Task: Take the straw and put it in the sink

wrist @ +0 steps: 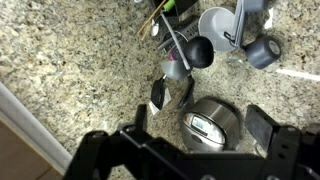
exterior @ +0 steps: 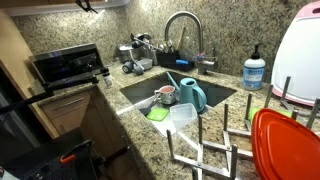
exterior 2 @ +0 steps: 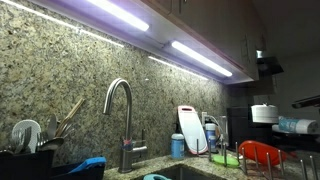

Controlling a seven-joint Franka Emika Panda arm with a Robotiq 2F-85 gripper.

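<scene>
- Right, the straw is picked out in the wrist view as a thin pale line on the granite counter (wrist: 70, 60), to the right of the utensil cluster (wrist: 185, 45). Its far end is cut off by the picture's edge.
- Its long axis is laid almost level across the frame, dipping slightly as it runs away from the utensil cluster.
- A grey cup (wrist: 262, 50) is seen close by the straw's near end; whether the two touch cannot be told.
- The gripper (wrist: 200, 118) is seen below the utensil cluster, spread wide with nothing held. A round steel piece (wrist: 210, 128) is framed in the gap, on the counter underneath.
- So, the relation that counts: the straw is placed off to the right of the fingers (wrist: 262, 122) and a little above them in the frame, outside the gap entirely.
- The line between the two fingers is judged roughly parallel to the straw. A wrist turn would likely be called for as well as a shift right, so that the tube is crossed rather than straddled lengthwise.
- The sink (exterior: 138, 96) is found in an exterior view just beside the utensil cluster (exterior: 140, 48), on the camera's side of it, with a teal jug (exterior: 193, 95) standing inside.
- The straw cannot be made out in either exterior view.
</scene>
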